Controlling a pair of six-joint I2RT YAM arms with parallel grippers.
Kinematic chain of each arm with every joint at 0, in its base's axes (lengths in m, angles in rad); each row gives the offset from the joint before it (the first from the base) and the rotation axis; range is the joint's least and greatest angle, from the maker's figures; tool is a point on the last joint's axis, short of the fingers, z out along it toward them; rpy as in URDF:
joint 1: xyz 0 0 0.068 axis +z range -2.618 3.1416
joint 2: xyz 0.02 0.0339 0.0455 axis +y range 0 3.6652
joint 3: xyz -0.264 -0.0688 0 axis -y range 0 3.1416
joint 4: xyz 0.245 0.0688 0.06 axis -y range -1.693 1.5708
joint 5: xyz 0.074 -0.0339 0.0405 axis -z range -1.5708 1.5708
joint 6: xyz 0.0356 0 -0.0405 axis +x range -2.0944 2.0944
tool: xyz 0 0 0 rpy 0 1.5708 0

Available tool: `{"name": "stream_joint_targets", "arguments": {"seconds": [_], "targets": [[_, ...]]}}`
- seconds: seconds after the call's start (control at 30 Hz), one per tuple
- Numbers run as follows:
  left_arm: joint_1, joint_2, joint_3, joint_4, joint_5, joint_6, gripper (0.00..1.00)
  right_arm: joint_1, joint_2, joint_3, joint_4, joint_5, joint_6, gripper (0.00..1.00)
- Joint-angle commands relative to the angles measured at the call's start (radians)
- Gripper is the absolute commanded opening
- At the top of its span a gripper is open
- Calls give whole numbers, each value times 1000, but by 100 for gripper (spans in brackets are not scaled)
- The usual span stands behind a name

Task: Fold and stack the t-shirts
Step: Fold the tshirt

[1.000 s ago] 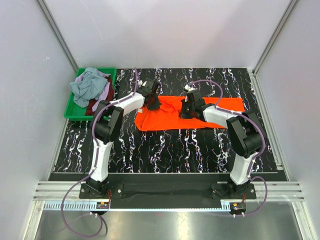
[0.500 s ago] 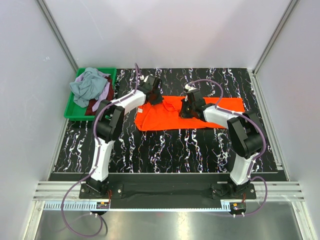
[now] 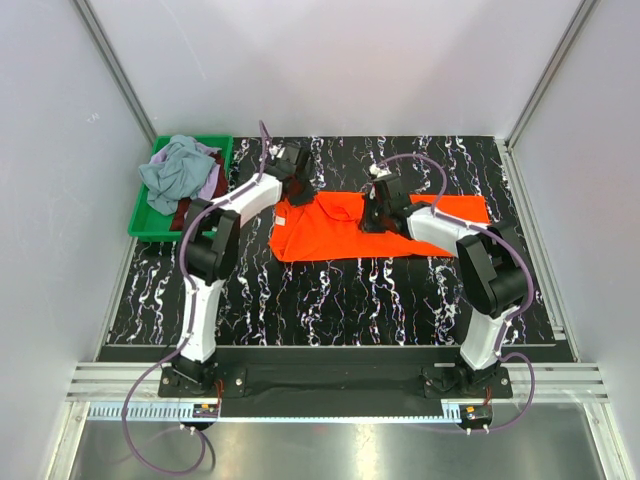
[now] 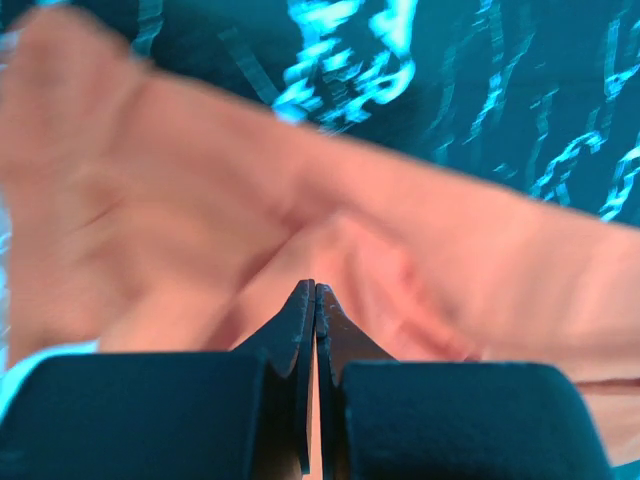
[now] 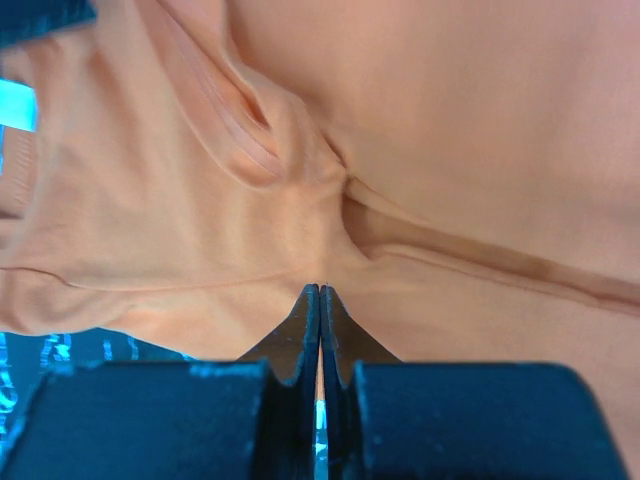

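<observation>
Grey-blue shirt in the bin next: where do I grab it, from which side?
Probably pinch a raised fold of the grey-blue shirt from straight above: it lies crumpled on top, and the green bin has walls blocking a side approach.

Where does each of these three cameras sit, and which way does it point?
Top external: above and behind the arms, looking down on the table, orange-red t-shirt and green bin; both arms show.
Left wrist: on the left arm, looking past the shut left gripper at pinched cloth.
Right wrist: likewise, past the right gripper.
Shared: all see the t-shirt.
</observation>
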Motion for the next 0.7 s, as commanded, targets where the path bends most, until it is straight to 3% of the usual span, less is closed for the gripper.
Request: {"name": "stream_joint_targets", "arguments": {"seconds": [0.0,0.17,0.33,0.5,0.67], "targets": [[1,-190,-87,-30,-72,71,2,3,15,108,-13,-27,4,4],[6,-345,-264,-22,-124,97,4,6,70,152,-8,-76,36,4],[4,-416,-402,10,-67,99,5,23,118,169,-7,-70,65,3],[6,-434,-496,82,31,73,6,23,156,199,-8,-44,65,3],[2,-397,-533,71,14,61,6,21,185,251,-28,35,53,2]]}}
